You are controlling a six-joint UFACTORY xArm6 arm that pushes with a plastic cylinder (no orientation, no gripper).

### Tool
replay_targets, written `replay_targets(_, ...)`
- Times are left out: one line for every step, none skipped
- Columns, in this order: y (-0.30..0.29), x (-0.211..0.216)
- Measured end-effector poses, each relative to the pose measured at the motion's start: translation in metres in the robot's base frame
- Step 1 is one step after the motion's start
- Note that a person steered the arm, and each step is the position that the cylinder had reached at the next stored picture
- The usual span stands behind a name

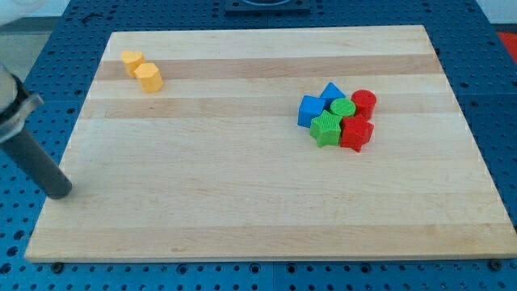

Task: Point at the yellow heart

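Two yellow blocks sit touching at the board's upper left: one further up and left, one lower right. Which of them is the heart I cannot make out. My rod comes in from the view's left edge, and my tip rests at the board's left edge, far below and left of the yellow blocks. It touches no block.
A tight cluster lies at the right of centre: a blue block, a blue triangle-like block, a green round block, a green star, a red cylinder, a red star-like block. The wooden board lies on a blue perforated table.
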State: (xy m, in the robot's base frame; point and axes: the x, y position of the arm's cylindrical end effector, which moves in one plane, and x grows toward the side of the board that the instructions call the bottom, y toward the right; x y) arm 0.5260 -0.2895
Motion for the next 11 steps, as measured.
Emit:
replay_targets(-0.015,-0.033)
replay_targets(-0.015,-0.044)
replay_targets(-0.015,-0.046)
replay_targets(-0.015,-0.056)
replay_targets(-0.015,-0.116)
replay_targets(-0.015,-0.177)
replay_targets(-0.015,-0.231)
replay_targets(-0.006,-0.244)
replay_targets(0.019,-0.270)
replay_targets(0.045,-0.265)
replay_targets(0.009,-0.260)
